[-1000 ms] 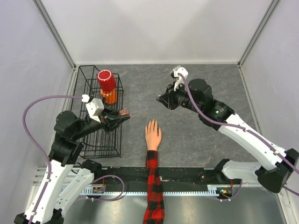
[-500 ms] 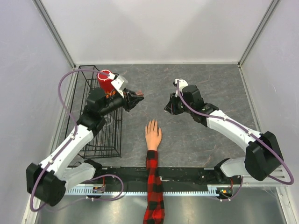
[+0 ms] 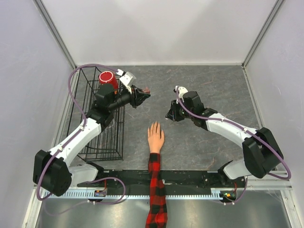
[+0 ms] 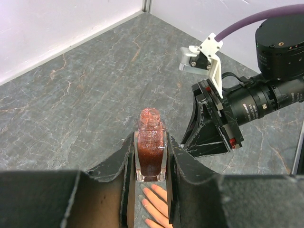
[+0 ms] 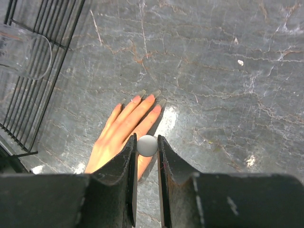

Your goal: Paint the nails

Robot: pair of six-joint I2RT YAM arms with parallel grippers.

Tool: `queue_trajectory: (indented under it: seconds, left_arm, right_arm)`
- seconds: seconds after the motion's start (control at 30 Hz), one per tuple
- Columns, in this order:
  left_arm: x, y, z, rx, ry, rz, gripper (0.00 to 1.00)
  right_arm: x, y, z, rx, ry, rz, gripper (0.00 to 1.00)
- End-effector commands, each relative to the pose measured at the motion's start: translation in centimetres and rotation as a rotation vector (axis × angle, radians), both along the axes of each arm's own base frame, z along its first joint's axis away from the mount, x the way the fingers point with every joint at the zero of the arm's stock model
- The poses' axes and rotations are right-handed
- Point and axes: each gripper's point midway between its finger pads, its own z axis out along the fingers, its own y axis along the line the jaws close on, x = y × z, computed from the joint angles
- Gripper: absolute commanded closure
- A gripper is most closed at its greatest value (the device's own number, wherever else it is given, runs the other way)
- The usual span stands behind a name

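Left wrist: left pincer (image 4: 150, 142) pinches squarish glittery bottle (image 4: 150, 161); smooth peach nails (image 4: 146, 202) below.

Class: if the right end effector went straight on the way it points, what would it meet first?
Probably the mannequin hand, which lies on the table just ahead of the right end effector. Depth is hard to judge.

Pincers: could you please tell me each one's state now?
Left pincer: closed on a glittery nail polish bottle.
Right pincer: closed on a small white ball.
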Motion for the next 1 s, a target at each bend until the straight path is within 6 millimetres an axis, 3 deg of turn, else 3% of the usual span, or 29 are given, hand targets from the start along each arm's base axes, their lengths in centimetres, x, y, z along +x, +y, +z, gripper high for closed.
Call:
queue_trajectory:
  seconds: [0.0, 0.13, 0.2, 0.47, 0.57, 0.8, 0.97]
  left_arm:
    - [-0.3, 0.1, 6.0, -0.044, -0.162, 0.022, 0.98]
    - [-1.1, -0.4, 6.6, -0.021, -0.132, 0.035, 0.98]
    - [-1.4, -0.8, 6.6, -0.016, -0.133, 0.034, 0.98]
    - [1.7, -1.8, 5.5, -0.014, -0.017, 0.128, 0.98]
    - [2.0, -2.3, 4.7, 0.009, 0.043, 0.123, 0.98]
    - [1.6, -1.2, 7.0, -0.038, 0.110, 0.197, 0.98]
    - [2.2, -1.1, 7.6, -0.028, 0.134, 0.229, 0.98]
  right_arm:
    - [0.3, 0.1, 1.8, 0.068, -0.020, 0.001, 1.00]
    - [-0.6, -0.2, 0.1, 0.080, 0.041, 0.000, 1.00]
    - [-0.6, 0.1, 0.4, 0.110, 0.026, 0.010, 1.00]
    - [-0.2, -0.1, 1.2, 0.117, 0.016, -0.006, 1.00]
    - [0.2, 0.2, 0.2, 0.133, 0.094, -0.052, 1.00]
    - [0.3, 0.5, 0.5, 0.120, 0.205, -0.094, 1.00]
    - [-1.2, -0.1, -2.7, 0.057, 0.304, -0.087, 1.00]
